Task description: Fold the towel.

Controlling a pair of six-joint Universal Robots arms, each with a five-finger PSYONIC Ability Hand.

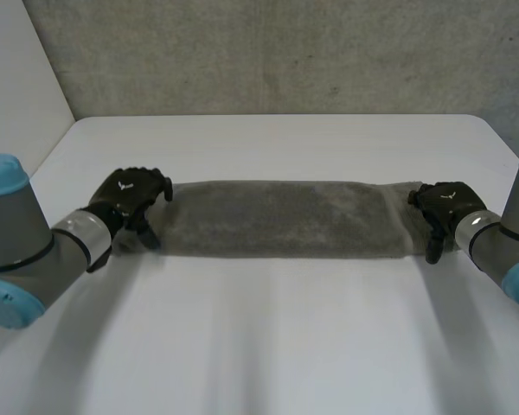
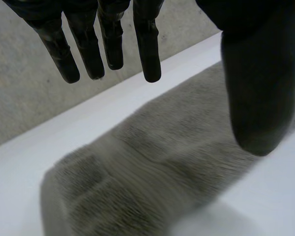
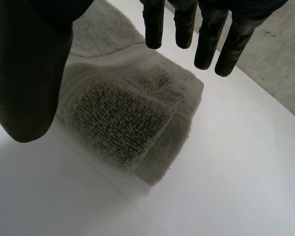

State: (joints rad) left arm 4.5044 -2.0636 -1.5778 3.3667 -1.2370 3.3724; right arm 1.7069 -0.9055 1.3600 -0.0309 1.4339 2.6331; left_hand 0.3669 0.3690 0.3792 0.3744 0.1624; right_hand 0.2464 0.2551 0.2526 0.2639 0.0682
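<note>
Towel [image 1: 281, 218]: grey terry, long narrow strip, flat across middle of desk [image 1: 268, 346], parallel to far edge.
Left robot hand [image 1: 130, 199] at strip's left end, right robot hand [image 1: 445, 207] at right end. Both: fingers straight, thumb apart, holding nothing.
Judgement: cloth soft, light, limp, pile grippy; will sag when lifted. Pinch short-end corners through all layers.
Room: wide bare desk toward near edge; strip ends stop short of side edges.

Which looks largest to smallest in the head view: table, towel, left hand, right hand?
1. table
2. towel
3. left hand and right hand: they look about alike, so I leave them unranked.
</note>
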